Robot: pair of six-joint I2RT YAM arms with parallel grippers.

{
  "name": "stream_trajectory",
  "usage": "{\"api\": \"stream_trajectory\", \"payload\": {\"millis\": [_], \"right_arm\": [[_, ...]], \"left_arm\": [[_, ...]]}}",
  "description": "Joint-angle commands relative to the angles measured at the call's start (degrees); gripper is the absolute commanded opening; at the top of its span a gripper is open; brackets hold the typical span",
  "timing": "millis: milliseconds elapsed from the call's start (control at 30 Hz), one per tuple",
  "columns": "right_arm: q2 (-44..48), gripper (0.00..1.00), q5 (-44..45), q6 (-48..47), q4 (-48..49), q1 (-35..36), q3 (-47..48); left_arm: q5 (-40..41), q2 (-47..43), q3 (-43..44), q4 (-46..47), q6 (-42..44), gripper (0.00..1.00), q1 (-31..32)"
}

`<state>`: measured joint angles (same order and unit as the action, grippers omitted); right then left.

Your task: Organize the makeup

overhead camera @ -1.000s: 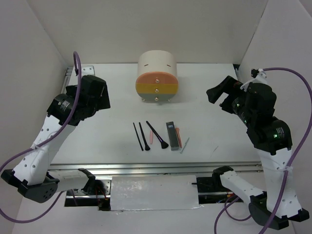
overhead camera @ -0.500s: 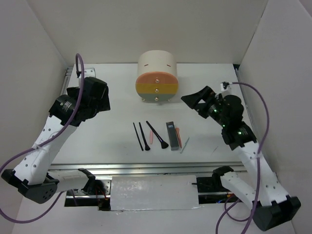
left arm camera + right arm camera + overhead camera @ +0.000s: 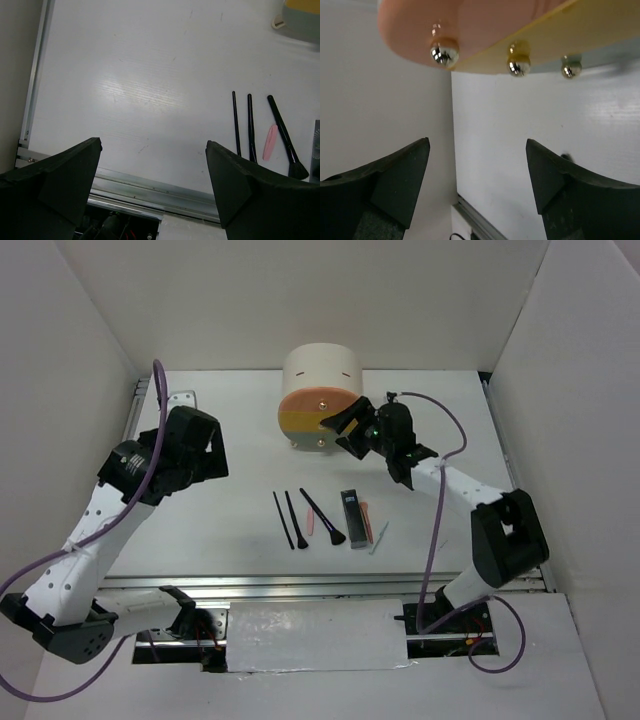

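The right arm (image 3: 455, 480) is stretched far forward and to the left across the white bench (image 3: 220, 530), its white forearm nearly level. The right fingers (image 3: 338, 418) are held just in front of the organizer (image 3: 322, 370); contact cannot be judged. In the wrist view these matte black, wedge-shaped fingers (image 3: 395, 182) are seen spread apart with nothing between them. Above them are seen three shiny gold ball knobs (image 3: 444, 51) on the orange, yellow and green drawer fronts.

The left arm (image 3: 90, 530) is bent at the elbow and raised over the left part of the bench. The left fingers (image 3: 213, 440) are tilted down and equally spread, and nothing is gripped by them (image 3: 60, 182). A purple cable (image 3: 155, 390) is looped from each wrist.

The organizer is a smooth cream cylinder laid on its side near the back wall. The makeup is laid out in a row at the middle of the bench, well apart from both sets of fingers:
- two thin black sticks (image 3: 281, 520)
- a black flared-head brush (image 3: 323, 517)
- a dark grey rectangular box (image 3: 351, 518)
- two flat salmon-pink sticks (image 3: 311, 521)
- a pale teal stick (image 3: 379, 538)

The bench surface is matte with faint ribbing, and it is edged by an aluminium rail (image 3: 150, 187).
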<state>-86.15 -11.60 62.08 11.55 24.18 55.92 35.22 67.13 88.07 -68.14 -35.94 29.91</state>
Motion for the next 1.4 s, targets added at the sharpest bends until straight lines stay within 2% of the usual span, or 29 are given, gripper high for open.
{"api": "stream_trajectory", "payload": {"millis": [0,133,300,533,1100,1367], "right_arm": [[-4.7,0.84,1.8,1.8,8.7,0.4,7.3],[-10.5,0.76,1.7,2.0,9.9,0.4,12.3],[-14.0,0.72,2.8,2.1,9.4,0.3,15.2],[-15.7,0.55,4.3,0.8,8.4,0.0,16.8],[-22.1,0.42,4.9,-2.3,2.2,-1.6,27.9],[-22.5,0.37,2.5,-4.8,1.0,-4.0,29.0]], "left_arm": [[-1.8,-2.5,0.3,-1.0,-1.3,1.00,-0.3],[-2.0,-2.9,0.3,-2.4,-1.7,0.99,-0.3],[-0.7,-3.3,1.0,-4.8,-2.6,0.99,-0.3],[-0.5,-3.9,0.7,-5.8,-2.5,0.99,-0.3],[0.6,-2.4,0.8,-5.0,-1.1,0.99,-0.3],[1.2,-3.5,-0.4,-5.0,-2.0,0.99,-0.3]]}}
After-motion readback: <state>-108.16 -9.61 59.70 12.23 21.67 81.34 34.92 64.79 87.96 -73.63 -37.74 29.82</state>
